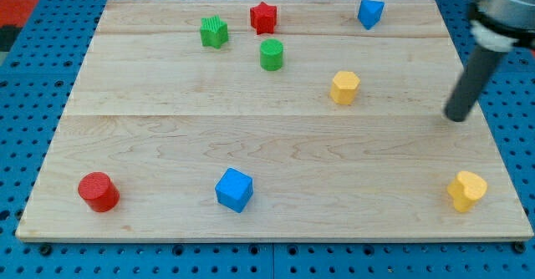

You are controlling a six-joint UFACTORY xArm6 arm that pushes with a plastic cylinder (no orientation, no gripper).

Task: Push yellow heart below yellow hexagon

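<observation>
Wooden surface (276,154) is carrying everything — yellow heart (466,190) sitting at its lower-right corner, well apart from yellow hexagon (344,88). Probably light, rigid, slippery; pushing its right flank seems best. No hand — my tip (457,116) is hovering over bare board behind the heart.

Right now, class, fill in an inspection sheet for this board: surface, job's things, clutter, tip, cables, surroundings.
Surface: pale wooden board, flat, planks joined.
Job's things: yellow heart block at the view's bottom right corner; yellow hexagon block right of centre, far apart.
Clutter: green star block, red star block, green cylinder block, small blue block, red cylinder block, blue cube block.
Tip: my tip stands near the right edge, well behind the heart, touching nothing.
Cables: nothing seen.
Surroundings: blue perforated base.
</observation>
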